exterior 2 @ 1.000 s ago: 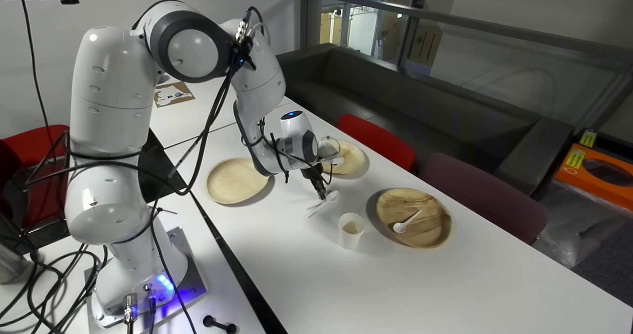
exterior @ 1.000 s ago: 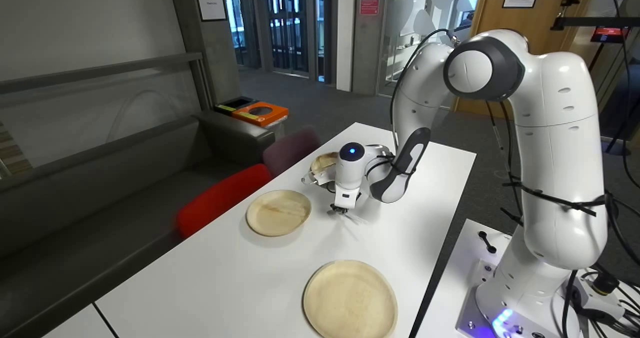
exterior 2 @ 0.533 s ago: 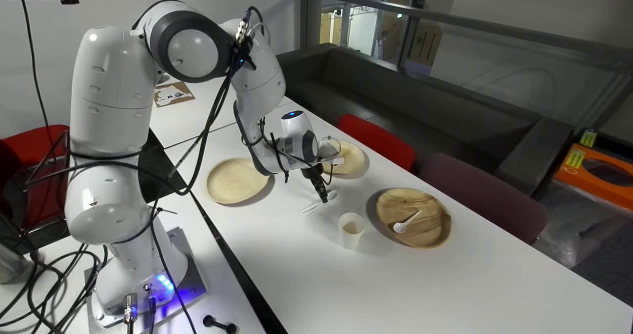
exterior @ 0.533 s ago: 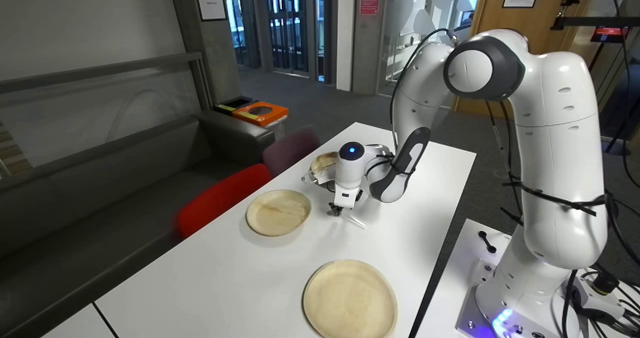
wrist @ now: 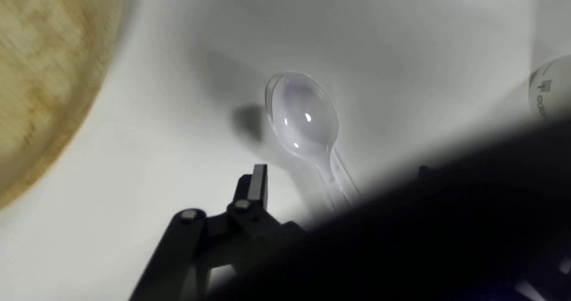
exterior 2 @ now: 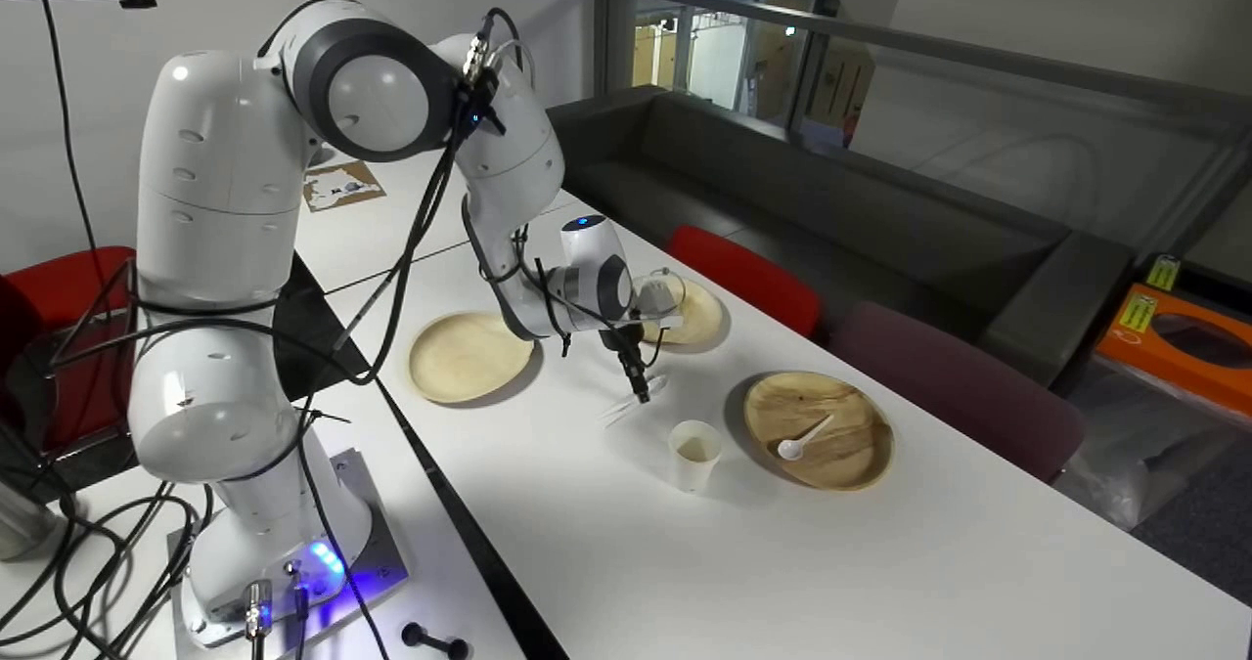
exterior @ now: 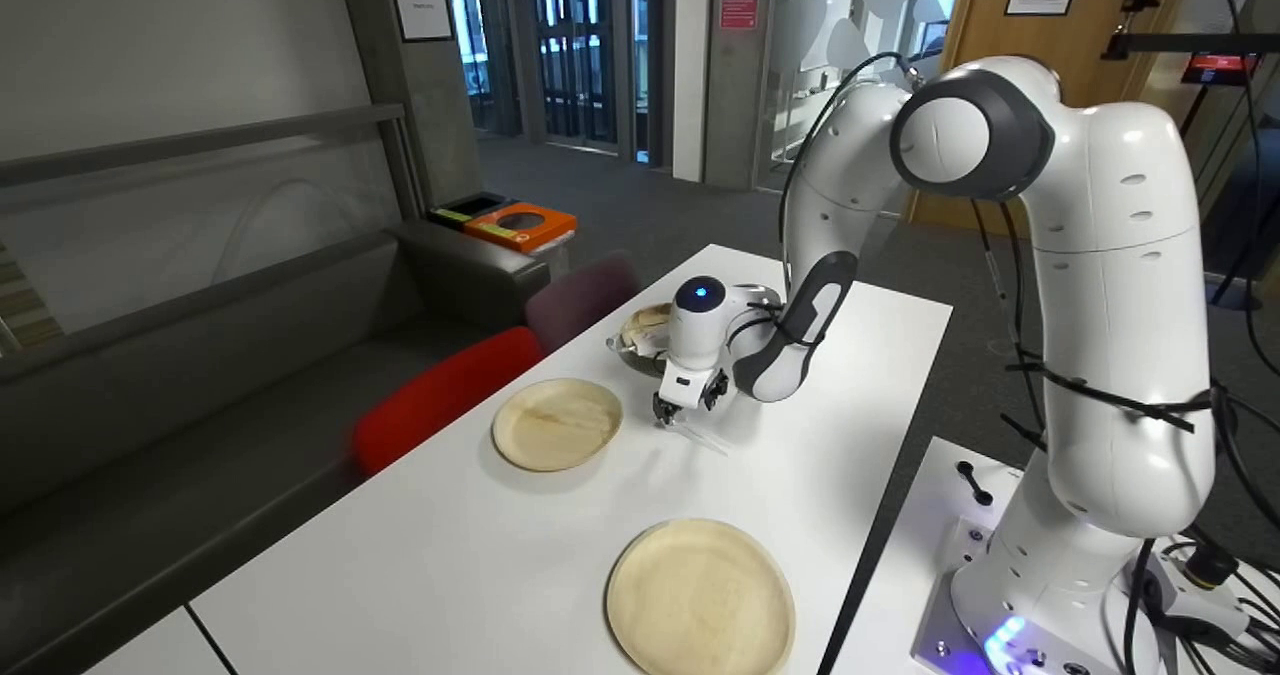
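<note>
My gripper (exterior: 690, 405) hovers just above the white table with its fingers well apart, and nothing is held between them. In the wrist view a clear plastic spoon (wrist: 305, 113) lies below the gripper (wrist: 342, 169), its handle running under the dark blurred body at the lower right. A doubled edge there, and two handles in an exterior view, look like a second spoon (exterior 2: 618, 413) overlapping it. The left finger (wrist: 258, 183) shows plainly; of the right, only a small tip appears. A paper cup (exterior 2: 695, 457) stands upright close by.
A wooden plate (exterior 2: 861, 450) holds a white spoon (exterior 2: 804, 439); in an exterior view this plate (exterior: 640, 327) is partly behind the wrist. Two more pale plates lie about: one (exterior: 557, 425) beside the gripper, another (exterior: 700, 595) nearer that camera. Chairs (exterior 2: 748, 279) line the table's far side.
The jaws have gone from shut on a spoon to wide apart, and the spoon has come to rest on the table. The wrist has since risen and tilted slightly.
</note>
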{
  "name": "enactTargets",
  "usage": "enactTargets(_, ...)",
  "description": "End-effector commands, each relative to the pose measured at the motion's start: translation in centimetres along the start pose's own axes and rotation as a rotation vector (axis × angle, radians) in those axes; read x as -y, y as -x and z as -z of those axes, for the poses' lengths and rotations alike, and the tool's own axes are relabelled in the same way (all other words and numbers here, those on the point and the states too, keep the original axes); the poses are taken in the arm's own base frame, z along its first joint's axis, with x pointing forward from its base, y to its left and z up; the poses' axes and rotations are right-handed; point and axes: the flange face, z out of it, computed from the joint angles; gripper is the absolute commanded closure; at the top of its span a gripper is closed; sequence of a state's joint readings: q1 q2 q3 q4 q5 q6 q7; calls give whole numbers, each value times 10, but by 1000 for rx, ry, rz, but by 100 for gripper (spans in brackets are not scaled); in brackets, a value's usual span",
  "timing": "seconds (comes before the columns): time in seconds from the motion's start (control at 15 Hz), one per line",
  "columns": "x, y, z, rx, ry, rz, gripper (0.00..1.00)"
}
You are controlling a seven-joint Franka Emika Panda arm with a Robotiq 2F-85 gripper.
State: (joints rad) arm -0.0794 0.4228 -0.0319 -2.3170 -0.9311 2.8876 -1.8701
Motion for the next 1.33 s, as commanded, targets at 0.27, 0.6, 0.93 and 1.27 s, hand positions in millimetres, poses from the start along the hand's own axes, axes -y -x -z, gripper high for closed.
enactTargets(0.27, -5, 31, 76, -59, -28, -427, 0)
enactTargets(0.6, -9, 72, 113, -105, -54, -698, 0)
enactTargets(0.93, -3, 135, 119, -106, -101, -964, 0)
enactTargets(1.27, 15, 201, 94, -72, -194, -1214, 0)
